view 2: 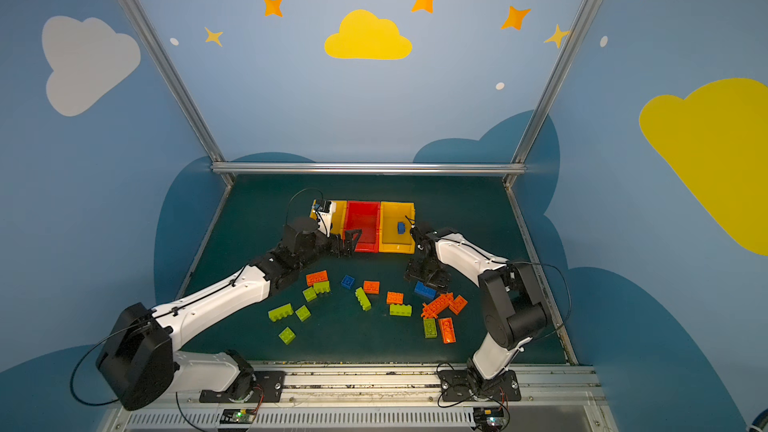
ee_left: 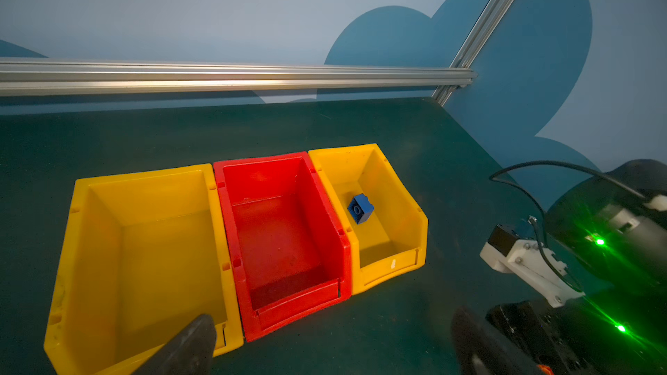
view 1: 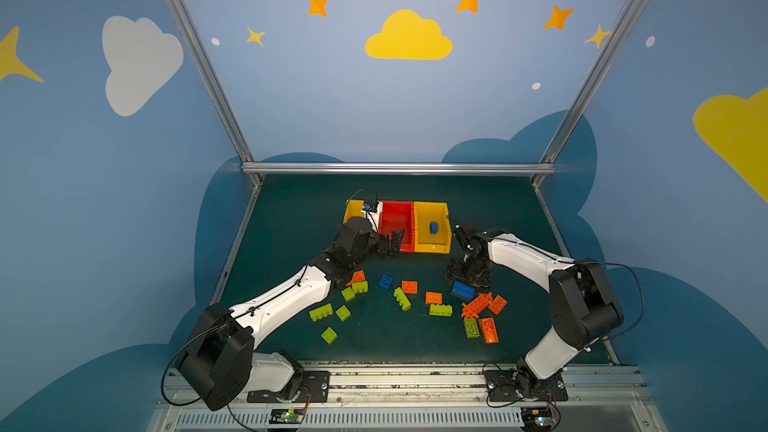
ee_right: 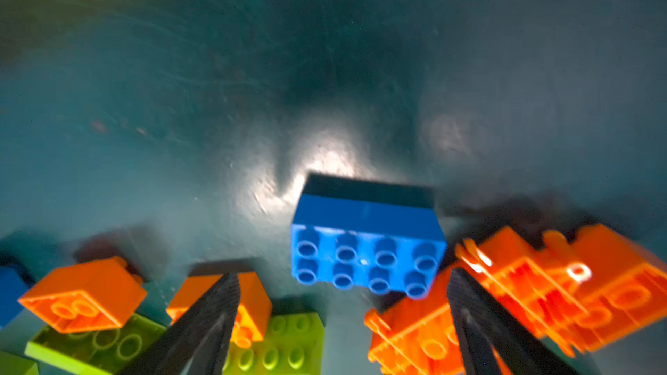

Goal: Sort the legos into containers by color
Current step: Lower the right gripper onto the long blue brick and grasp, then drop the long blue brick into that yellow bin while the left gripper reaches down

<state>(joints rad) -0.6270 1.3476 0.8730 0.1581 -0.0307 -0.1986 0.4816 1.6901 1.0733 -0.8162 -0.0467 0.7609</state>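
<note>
Closing on a blue pick, by my reading.

Table (view 1: pixel 291 222): dark green, loose bricks across the near half.

Bins in a row at the back: yellow bin (ee_left: pixel 97 247), red bin (ee_left: pixel 314 196), far yellow bin (ee_left: pixel 397 189). The first two look empty; the last holds one small blue brick (ee_left: pixel 360 208).

Left gripper (ee_left: pixel 334 317): fingers apart, nothing between them, parked at the red bin's front.

Right gripper (ee_right: pixel 343 277): fingers apart, empty, pointing down over the long blue brick (ee_right: pixel 368 243). That brick lies on the table, studs toward the wrist camera. Wrist view is blurred.

Orange pile (ee_right: pixel 523 283) crowds one end of it; touching or just beside, cannot tell.

Notes for the grasp:
- The fingers line up with the brick's ends, so one would likely land on the orange pile. Turning the wrist to take the long smooth sides looks cleaner.
- Centre first, then descend straight.
- Lift well clear before carrying to the far yellow bin, where blue already sits.
</note>
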